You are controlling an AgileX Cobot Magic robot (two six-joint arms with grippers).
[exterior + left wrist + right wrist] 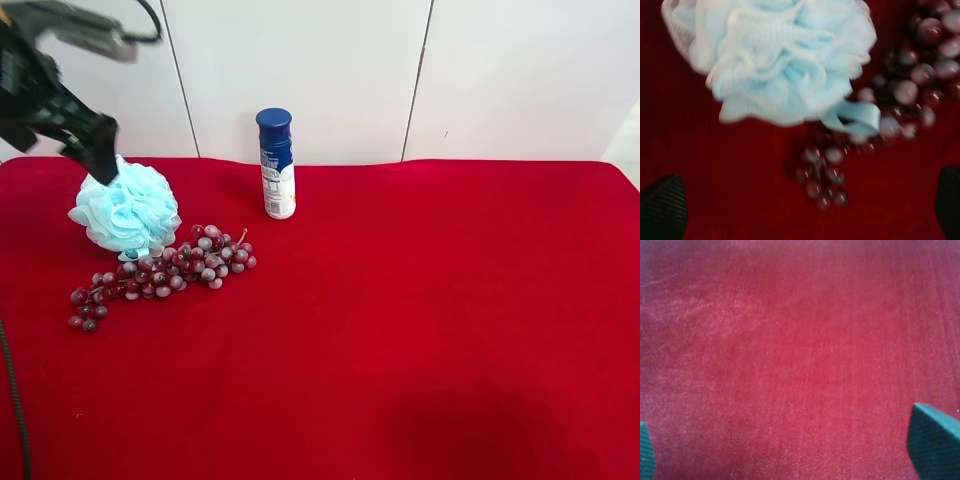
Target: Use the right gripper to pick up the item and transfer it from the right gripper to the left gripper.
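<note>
On the red cloth (420,320), pouf (127,210) touching grapes (160,275), capped bottle (276,163) upright, left gripper (805,200) and right gripper (790,445) both spread.

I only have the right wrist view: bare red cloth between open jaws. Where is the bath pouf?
Observer: The pale blue bath pouf sits on the red cloth at the exterior high view's far left, against a bunch of dark red grapes.
Operator: Is anything gripping it?
Observer: No. The left gripper hangs at its top, but the left wrist view shows its jaws open, the pouf not between them.
Operator: And the ribbon loop?
Observer: The ribbon loop lies on the grape side.
</note>
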